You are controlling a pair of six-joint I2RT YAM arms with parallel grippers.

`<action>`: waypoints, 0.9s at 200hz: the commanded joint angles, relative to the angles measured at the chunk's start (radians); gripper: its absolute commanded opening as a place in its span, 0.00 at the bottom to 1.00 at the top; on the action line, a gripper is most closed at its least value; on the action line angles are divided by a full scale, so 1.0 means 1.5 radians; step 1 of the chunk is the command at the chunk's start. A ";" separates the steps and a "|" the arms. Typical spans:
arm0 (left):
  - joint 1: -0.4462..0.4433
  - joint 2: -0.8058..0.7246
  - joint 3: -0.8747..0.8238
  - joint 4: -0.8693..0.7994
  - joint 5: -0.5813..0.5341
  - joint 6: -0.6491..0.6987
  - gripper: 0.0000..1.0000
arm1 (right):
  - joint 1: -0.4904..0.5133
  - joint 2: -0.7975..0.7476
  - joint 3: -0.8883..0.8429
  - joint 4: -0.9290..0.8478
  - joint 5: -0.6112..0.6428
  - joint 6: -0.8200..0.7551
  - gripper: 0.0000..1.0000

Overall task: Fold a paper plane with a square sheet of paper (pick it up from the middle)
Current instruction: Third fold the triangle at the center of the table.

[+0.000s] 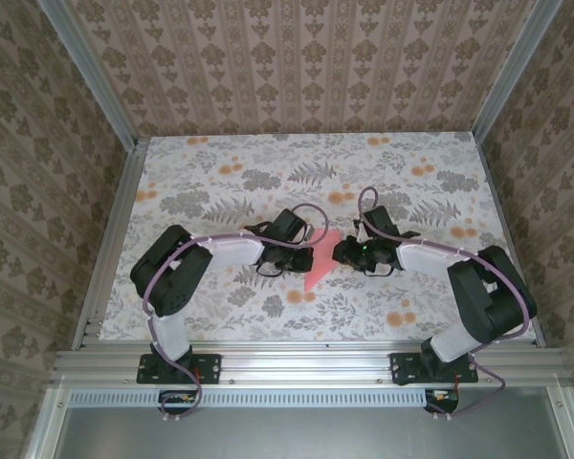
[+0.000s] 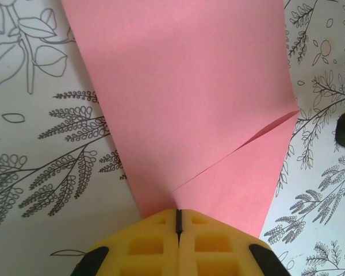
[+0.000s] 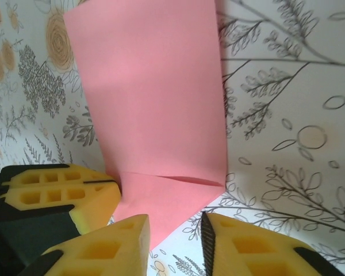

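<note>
You're mid-fold, not at pickup. The square sheet of paper (image 1: 320, 263) sits around the middle of the table (image 1: 220, 172), slightly toward the near edge, between both arms. It already carries at least one crease: in the left wrist view a flap lies over the lower right part, its slanted edge running from the pinch point out to the sheet's right edge. From above it reads as a narrow wedge pointing at the near edge. Left gripper (image 2: 178, 221): fingers (image 2: 152, 244) pressed together, pinching the sheet's edge right where that flap edge starts. Right gripper (image 3: 173, 224): fingers (image 3: 247, 247) spread, with a corner of the sheet in the gap. I see no pad clamping it, so treat that side as free. Can't tell whether the sheet lies flat on the table or is lifted a little at the pinch. My read: the left is anchoring, the right holds nothing, and the plane is well short of done, with no nose or wings recognisable yet. Next move as I judge it: use the left pinch as the anchor, bring the right onto a free edge or corner, close on one layer only, and carry it over to the next crease line. Watch for the thin paper sliding or buckling near the anchor. Also watch for the right fingers catching both layers or crowding the left ones just beside them.
</note>
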 commanded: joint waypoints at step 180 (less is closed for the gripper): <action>-0.024 0.015 -0.020 -0.068 0.009 0.042 0.05 | -0.009 0.071 -0.015 0.137 -0.048 0.096 0.33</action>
